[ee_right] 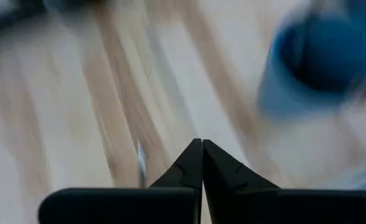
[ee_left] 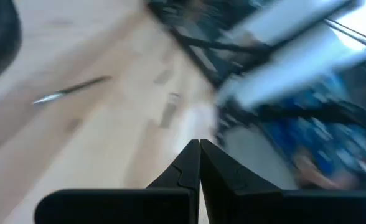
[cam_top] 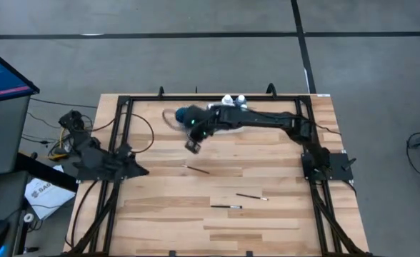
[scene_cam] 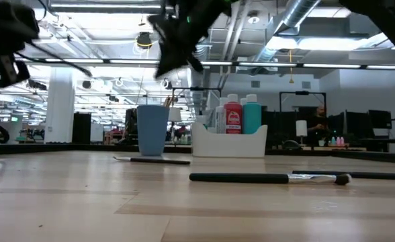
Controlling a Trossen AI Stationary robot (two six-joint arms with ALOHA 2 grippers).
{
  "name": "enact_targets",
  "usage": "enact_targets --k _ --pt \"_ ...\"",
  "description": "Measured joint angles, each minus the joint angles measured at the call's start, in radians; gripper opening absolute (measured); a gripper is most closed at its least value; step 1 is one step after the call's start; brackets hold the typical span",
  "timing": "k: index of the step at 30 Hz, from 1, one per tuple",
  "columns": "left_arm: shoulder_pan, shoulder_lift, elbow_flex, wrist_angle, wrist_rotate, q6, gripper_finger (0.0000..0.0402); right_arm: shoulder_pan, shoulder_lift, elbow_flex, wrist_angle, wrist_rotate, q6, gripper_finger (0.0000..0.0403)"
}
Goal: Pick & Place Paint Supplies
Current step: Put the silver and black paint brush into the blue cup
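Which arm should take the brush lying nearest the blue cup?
Right, probably. The right gripper hangs over the table's middle, close to that paintbrush and the blue cup, fingers shut. The left gripper hangs over the table's left part, fingers shut, farther away.

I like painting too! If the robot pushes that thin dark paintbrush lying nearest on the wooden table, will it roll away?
Probably, a little. The thin dark paintbrush has a round, slim handle lying flat on the smooth wooden table, so a sideways nudge would likely roll it. It looks stiff and light, so it should lift easily, though being so low it may be hard to pinch.
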Motion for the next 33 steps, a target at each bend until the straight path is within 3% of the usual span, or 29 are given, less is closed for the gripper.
enact_targets --k 5,11,15,21,27,33 --pt "0.002 -0.076 0.002 0.067 0.054 0.212 0.0 0.06 0.077 -0.003 -0.028 0.023 -0.065 0.0001" --pt "0.003 -0.077 -0.002 0.179 0.047 0.464 0.0 0.14 0.158 0.001 0.192 0.032 -0.107 0.0054" --pt "0.003 -0.077 -0.017 0.198 0.048 0.511 0.0 0.16 0.194 0.001 0.183 0.066 -0.048 0.0107" --pt "0.003 -0.077 -0.139 0.398 0.036 0.615 0.0 0.149 0.241 -0.001 0.169 0.07 -0.07 0.0167" --pt "0.002 -0.06 -0.226 0.557 0.096 0.603 0.0 0.159 0.276 -0.001 0.178 0.069 -0.09 0.0174" --pt "0.003 -0.05 -0.226 0.554 0.006 0.616 0.0001 0.138 0.276 0.001 0.177 0.073 -0.09 0.0164"
